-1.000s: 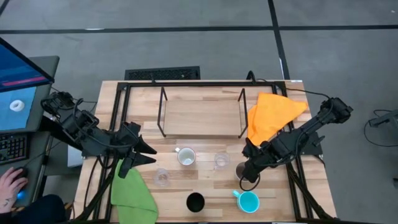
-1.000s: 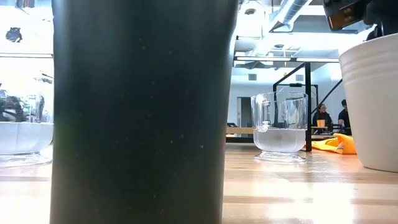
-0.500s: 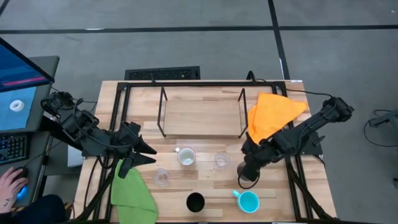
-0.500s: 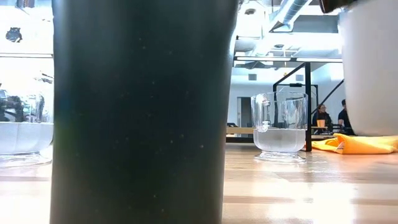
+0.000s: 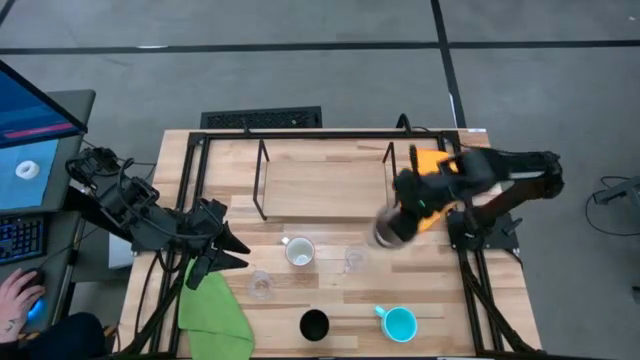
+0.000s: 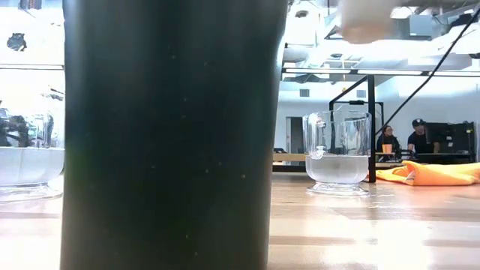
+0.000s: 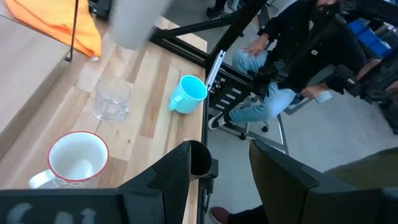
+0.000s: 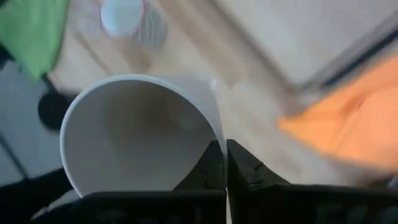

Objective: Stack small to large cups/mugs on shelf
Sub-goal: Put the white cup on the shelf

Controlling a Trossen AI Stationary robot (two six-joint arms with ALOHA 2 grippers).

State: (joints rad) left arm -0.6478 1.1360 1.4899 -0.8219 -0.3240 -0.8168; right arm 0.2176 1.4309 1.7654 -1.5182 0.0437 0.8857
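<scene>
Grey-beige mug (image 8: 140,134) is up off the table, pinched by its rim in the right gripper (image 8: 224,163), whose jaws are clamped tight on the mug wall. From overhead it hangs just in front of the shelf's (image 5: 325,187) right end, next to the orange cloth (image 5: 432,190), looking blurry. Rest of the cups are down on the tabletop (image 5: 330,300): white mug (image 5: 299,251) and a clear glass cup (image 5: 356,258) in the middle, another glass cup (image 5: 260,285) near the green cloth (image 5: 212,315), black mug (image 5: 314,324) and light blue mug (image 5: 398,323) by the front edge. Shelf board has nothing on it. Left gripper (image 5: 228,249) sits at the left side of the table, jaws partly open, holding nothing. Person seated beyond the table in the left wrist view (image 7: 292,56).
</scene>
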